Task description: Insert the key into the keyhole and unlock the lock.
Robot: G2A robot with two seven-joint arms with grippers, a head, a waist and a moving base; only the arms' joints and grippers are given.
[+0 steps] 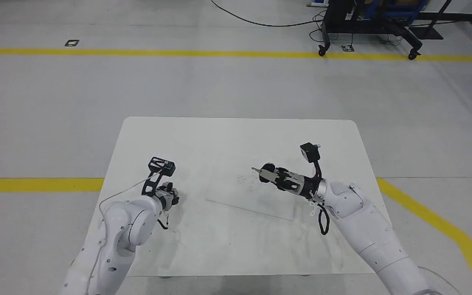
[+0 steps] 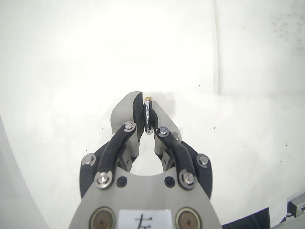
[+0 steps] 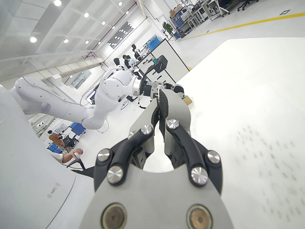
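Top view: a white rectangular table (image 1: 221, 140). The left claw (image 1: 174, 195) sits low over the table's left part. The right claw (image 1: 259, 171) is near the middle, pointing toward the left claw and well apart from it. A thin silver key (image 1: 254, 169) sticks out of the right claw's closed tips.

Left wrist view: the left claw (image 2: 145, 107) is clamped on a small brass padlock with a silver shackle (image 2: 147, 120). The shackle lies between the pads, and a brass corner shows just past them.

Right wrist view: the right claw (image 3: 159, 101) has its ribbed pads pressed together. Farther off, the left claw (image 3: 177, 88) holds the padlock (image 3: 187, 100), its brass body close to the tabletop; whether it touches cannot be told.
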